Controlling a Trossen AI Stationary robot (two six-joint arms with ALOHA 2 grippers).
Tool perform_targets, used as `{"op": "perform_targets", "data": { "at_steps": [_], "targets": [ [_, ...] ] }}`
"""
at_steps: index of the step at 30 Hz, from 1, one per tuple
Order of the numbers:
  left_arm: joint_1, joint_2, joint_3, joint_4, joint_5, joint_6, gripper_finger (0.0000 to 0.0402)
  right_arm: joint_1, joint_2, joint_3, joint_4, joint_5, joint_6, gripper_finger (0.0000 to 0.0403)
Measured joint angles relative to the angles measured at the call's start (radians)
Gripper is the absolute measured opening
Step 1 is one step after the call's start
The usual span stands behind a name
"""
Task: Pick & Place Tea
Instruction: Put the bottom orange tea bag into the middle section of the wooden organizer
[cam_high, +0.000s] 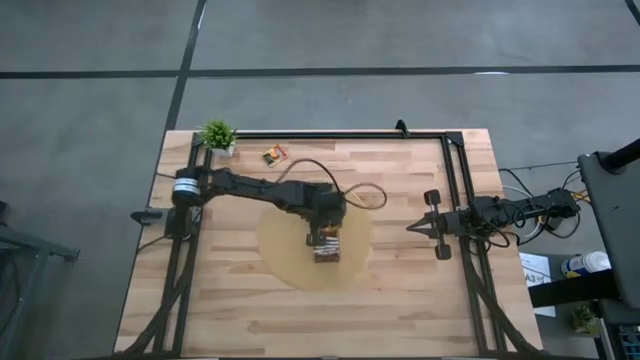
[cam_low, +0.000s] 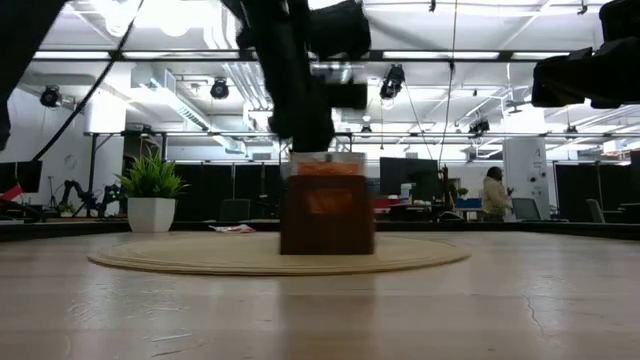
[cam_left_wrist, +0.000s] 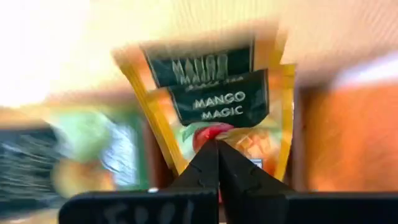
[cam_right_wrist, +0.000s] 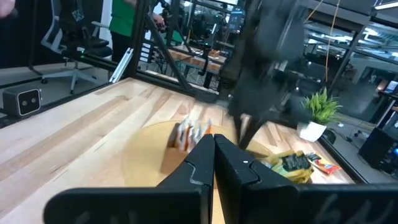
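Right now my left end effector (cam_high: 327, 238) hangs over the brown box (cam_high: 328, 250) on the round mat (cam_high: 285, 255), fingers pressed together, with a yellow tea sachet (cam_left_wrist: 217, 112) held between them. My right end effector (cam_high: 413, 227) waits closed at the tabletop's (cam_high: 400, 300) right side.

The left arm (cam_high: 262, 189) reaches from its base at the table's left edge out to the middle, its wrist bent down so the left gripper (cam_high: 326, 238) points at the table, fingers (cam_left_wrist: 208, 163) pressed together with no gap. The right arm (cam_high: 500, 212) waits folded at the right edge, level above the table. The right gripper (cam_high: 416, 227) points left toward the middle, its fingers (cam_right_wrist: 205, 157) closed tight.
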Motion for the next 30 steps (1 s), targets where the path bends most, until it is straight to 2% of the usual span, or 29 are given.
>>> {"op": "perform_targets", "data": {
  "at_steps": [5, 12, 21, 28, 30],
  "targets": [
    [-0.001, -0.139, 0.027, -0.059, -0.062, -0.025, 0.0, 0.0, -0.001, 0.0, 0.001, 0.0, 0.0, 0.0008],
    [-0.009, -0.167, 0.019, -0.103, -0.06, -0.056, 0.0, 0.0, -0.001, 0.0, 0.0, 0.0, 0.0, 0.0008],
    [-0.011, -0.096, -0.047, -0.11, 0.001, -0.042, 0.0, 0.0, -0.001, 0.0, 0.0, 0.0, 0.0, 0.0008],
    [-0.004, 0.024, -0.052, 0.081, 0.022, 0.036, 0.0, 0.0, -0.001, 0.0, 0.0, 0.0, 0.0, 0.0009],
    [-0.003, 0.062, -0.036, 0.09, 0.035, 0.052, 0.0, 0.0, -0.001, 0.0, 0.0, 0.0, 0.0, 0.0009]
  ]
}}
